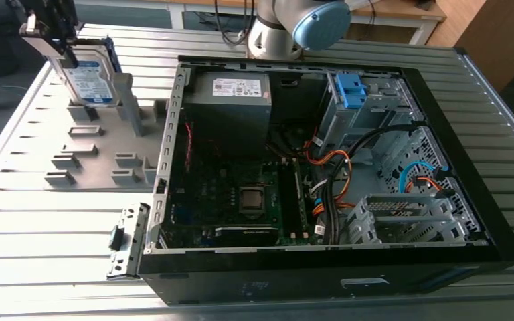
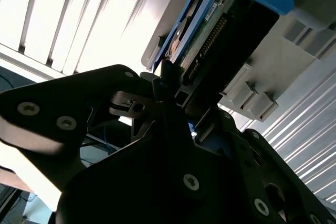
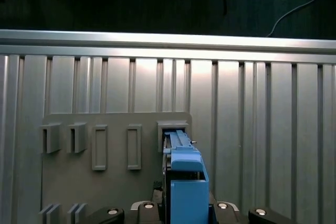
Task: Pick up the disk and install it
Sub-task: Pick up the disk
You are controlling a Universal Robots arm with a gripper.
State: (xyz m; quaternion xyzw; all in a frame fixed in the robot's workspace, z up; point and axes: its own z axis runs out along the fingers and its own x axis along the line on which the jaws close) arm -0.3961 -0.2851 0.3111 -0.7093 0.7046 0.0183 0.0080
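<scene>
Tabletop (image 1: 43, 227) of ribbed metal is seen beneath everything in the exterior view. An open black computer case (image 1: 328, 274) is laid on its side there, with its boards and cables exposed. Beside the case, toward the exterior view's left, a grey slotted holder plate (image 1: 25, 157) is laid flat. Beyond the case, the arm (image 1: 315, 20) with a pale blue cap is seen. Inside the case, a grey box (image 1: 230, 110) with a white sticker is fixed. The disk (image 1: 92, 77) is held upright over the plate, well apart from the case, with its lower edge at a slot; whether it is seated there cannot be told. The end effector (image 2: 186, 103) is clenched on the disk's upper end, with a finger on each side. A blue clip (image 1: 351, 90) is set inside the case.
</scene>
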